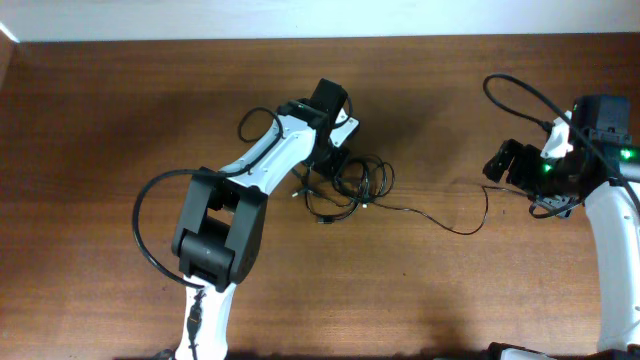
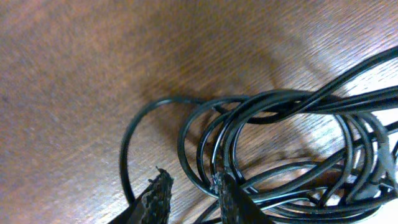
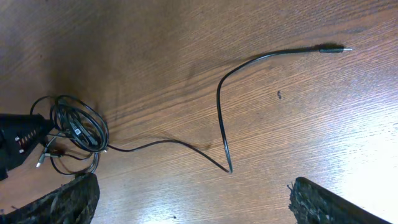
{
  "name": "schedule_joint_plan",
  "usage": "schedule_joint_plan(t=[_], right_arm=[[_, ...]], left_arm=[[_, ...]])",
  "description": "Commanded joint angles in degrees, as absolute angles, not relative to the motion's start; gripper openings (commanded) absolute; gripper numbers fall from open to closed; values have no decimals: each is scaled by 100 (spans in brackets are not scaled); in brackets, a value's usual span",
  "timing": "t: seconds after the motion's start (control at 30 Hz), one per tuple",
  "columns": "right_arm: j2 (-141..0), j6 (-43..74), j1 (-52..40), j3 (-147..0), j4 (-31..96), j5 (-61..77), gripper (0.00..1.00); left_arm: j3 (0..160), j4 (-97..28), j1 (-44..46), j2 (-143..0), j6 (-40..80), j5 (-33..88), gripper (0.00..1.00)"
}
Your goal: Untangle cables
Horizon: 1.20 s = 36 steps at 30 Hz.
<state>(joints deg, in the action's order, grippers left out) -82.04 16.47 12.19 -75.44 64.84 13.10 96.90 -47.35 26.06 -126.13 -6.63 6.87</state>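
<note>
Brown wood table (image 1: pixel 100 120) fills all views. The left arm (image 1: pixel 250 170) reaches from its base at the near edge diagonally up to mid-table, wrist bent down, with the left gripper (image 1: pixel 335 152) right over the top edge of the cables (image 1: pixel 352 182). The cables sit as a small bunch of black loops at table centre. In the left wrist view the two fingers (image 2: pixel 155 200) are a little apart, not clamped, tips low at the table, and a couple of loops of the bunch pass between them.

One loose strand (image 1: pixel 440 218) runs out of the bunch to the right, kinks, and ends in a small plug (image 3: pixel 336 49) lying flat on the wood.

The right arm (image 1: pixel 610 230) stands at the right edge, elbow folded. The right gripper (image 1: pixel 502 160) is held above the table, well apart from the bunch and near the strand's far end. Its fingers (image 3: pixel 62 200) are spread wide, nothing between them.
</note>
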Motion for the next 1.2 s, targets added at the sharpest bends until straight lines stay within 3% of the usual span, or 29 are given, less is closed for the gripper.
schedule_joint_plan(t=[0.0, 0.1, 0.17, 0.2, 0.3, 0.4, 0.57, 0.7, 0.83, 1.03, 1.07, 1.13, 1.17], right_arm=[[-8208, 1627, 1229, -7640, 6543, 1284, 99], [-8208, 1627, 1229, -7640, 6576, 1284, 99], [-8208, 1627, 1229, -7640, 6560, 1286, 99], [-8208, 1627, 1229, -7640, 6573, 1345, 99], [-8208, 1015, 1160, -7644, 6499, 3133, 100], [-8206, 1007, 692, -7874, 6104, 4053, 95], [-8213, 1815, -357, -8562, 5415, 4005, 89], [-8307, 1881, -891, -8558, 5026, 3603, 72], [-8595, 1474, -917, -8541, 5205, 3555, 60], [-8790, -49, -1229, -8541, 5424, 3588, 59], [-8825, -467, -1328, -8541, 5419, 3597, 56], [-8827, -694, -1317, -8541, 5419, 3570, 30], [-8820, -709, -1238, -8541, 5441, 3538, 11]], left_arm=[[9618, -4652, 2635, -12862, -38, 644, 28], [9618, -4589, 2635, -13303, 333, 469, 24], [9620, -4591, 2635, -13308, 416, 473, 2], [9684, -4641, 2626, -13305, 480, 600, 0], [10847, -5916, 2534, -12519, 425, 819, 0], [11563, -6370, 2547, -11456, 425, 1566, 0], [11572, -6436, 2523, -10431, 480, 2810, 0], [11570, -6545, 2357, -10433, 655, 3223, 0], [11570, -6567, 2307, -10433, 788, 3371, 0], [11570, -6565, 2307, -10433, 814, 3551, 0], [11570, -6567, 2307, -10433, 814, 3632, 0], [11570, -6567, 2290, -10433, 814, 3629, 0], [11570, -6569, 2196, -10433, 814, 3625, 0]])
